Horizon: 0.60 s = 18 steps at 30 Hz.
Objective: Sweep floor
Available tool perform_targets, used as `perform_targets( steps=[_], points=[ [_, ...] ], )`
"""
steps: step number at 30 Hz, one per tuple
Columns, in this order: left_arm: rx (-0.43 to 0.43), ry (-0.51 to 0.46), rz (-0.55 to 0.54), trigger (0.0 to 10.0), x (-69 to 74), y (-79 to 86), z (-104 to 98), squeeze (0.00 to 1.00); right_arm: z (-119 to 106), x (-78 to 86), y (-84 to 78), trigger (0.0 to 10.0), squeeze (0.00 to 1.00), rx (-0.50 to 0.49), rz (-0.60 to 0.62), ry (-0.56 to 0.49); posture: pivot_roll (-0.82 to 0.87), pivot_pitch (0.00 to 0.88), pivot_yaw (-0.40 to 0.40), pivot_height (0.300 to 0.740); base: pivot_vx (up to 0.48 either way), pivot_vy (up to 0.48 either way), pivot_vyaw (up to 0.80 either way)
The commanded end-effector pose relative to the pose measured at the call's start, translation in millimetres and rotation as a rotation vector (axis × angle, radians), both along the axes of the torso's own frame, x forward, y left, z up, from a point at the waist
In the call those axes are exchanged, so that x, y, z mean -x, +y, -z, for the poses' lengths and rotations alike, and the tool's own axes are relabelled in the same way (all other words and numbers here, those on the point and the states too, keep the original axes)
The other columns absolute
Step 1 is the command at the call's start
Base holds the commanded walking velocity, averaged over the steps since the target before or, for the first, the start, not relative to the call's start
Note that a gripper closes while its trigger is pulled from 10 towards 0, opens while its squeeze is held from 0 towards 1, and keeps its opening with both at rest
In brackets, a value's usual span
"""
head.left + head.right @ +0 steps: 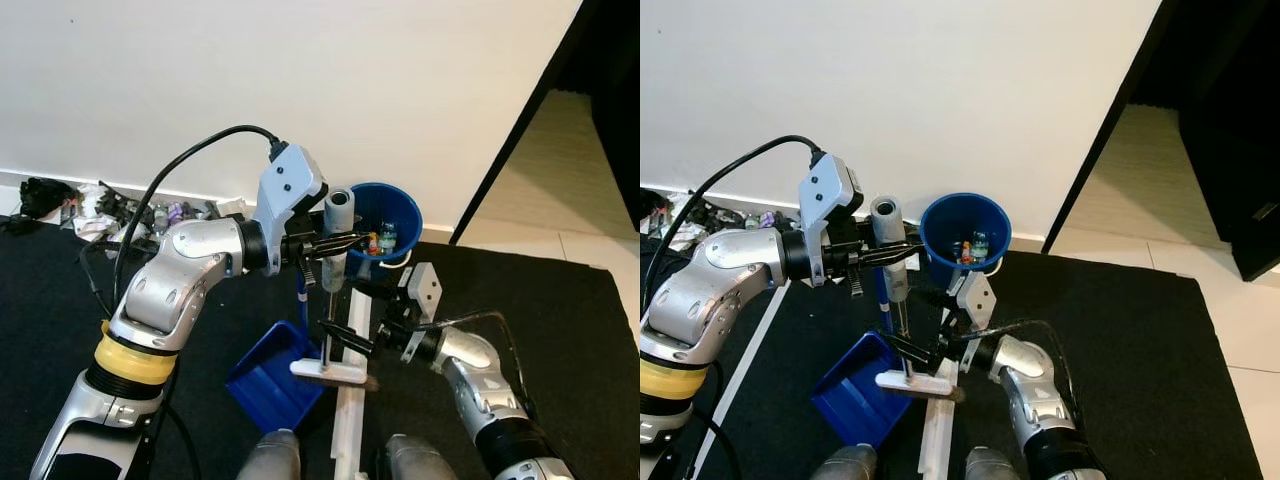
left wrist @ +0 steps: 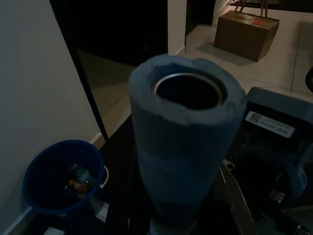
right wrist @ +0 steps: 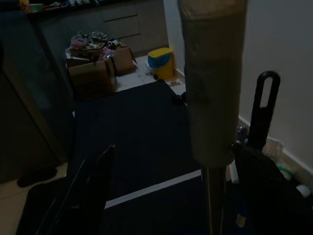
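A: Any writing?
B: A white label with a QR code (image 2: pixel 269 123) on the right gripper's housing; text too small to read.
A: Broom?
B: Upright. Grey foam-padded grip (image 1: pixel 338 240) over a thin metal pole, white head (image 1: pixel 330 371) on black carpet (image 1: pixel 570 320). Left gripper (image 1: pixel 345 243) clamps the grip; right gripper (image 1: pixel 338 335) below it, fingers spread around the pole.
A: Nearby?
B: Blue plastic dustpan (image 1: pixel 275 380) just beside the head; round blue bucket (image 1: pixel 385 225) beyond the left gripper, small litter inside.

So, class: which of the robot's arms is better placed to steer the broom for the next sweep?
Left, probably: its end effector grips the broom handle near the top, while the right end effector sits low by the broom head.
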<state>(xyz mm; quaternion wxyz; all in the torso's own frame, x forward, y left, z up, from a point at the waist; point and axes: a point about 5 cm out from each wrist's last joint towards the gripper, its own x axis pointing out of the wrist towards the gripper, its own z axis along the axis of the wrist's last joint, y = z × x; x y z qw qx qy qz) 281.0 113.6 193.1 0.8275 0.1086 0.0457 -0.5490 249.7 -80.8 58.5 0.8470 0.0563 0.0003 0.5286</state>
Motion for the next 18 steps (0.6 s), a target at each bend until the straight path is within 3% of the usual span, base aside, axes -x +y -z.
perform_targets(
  steps=[1,2,16,17,18],
  points=[
    [0.042,-0.038,0.086,10.0,6.3,-10.8,-11,0.0,-8,-3.5,1.8,10.0,0.82,0.013,0.007,-0.049,0.13,0.0,-0.046,0.74,0.0,0.0,0.0],
    [0.04,-0.033,0.124,10.0,9.6,-14.0,-11,0.0,-11,-5.9,1.9,10.0,0.0,0.007,0.02,-0.061,0.13,0.0,-0.042,0.74,0.0,0.0,0.0],
    [0.075,0.007,0.231,10.0,18.4,-29.3,-15,0.0,-8,-3.0,4.6,9.8,0.0,0.027,0.01,-0.044,0.12,0.0,-0.032,0.74,0.0,0.0,0.0],
    [0.078,0.007,0.233,10.0,18.7,-29.5,-15,0.0,-7,-3.1,4.3,0.0,0.0,0.02,0.016,-0.036,0.13,0.0,-0.03,0.74,0.0,0.0,0.0],
    [0.079,0.006,0.232,10.0,18.7,-29.5,-15,0.0,-7,-3.1,4.2,0.0,0.0,0.015,0.019,-0.031,0.13,0.0,-0.03,0.74,0.0,0.0,0.0]
  ],
)
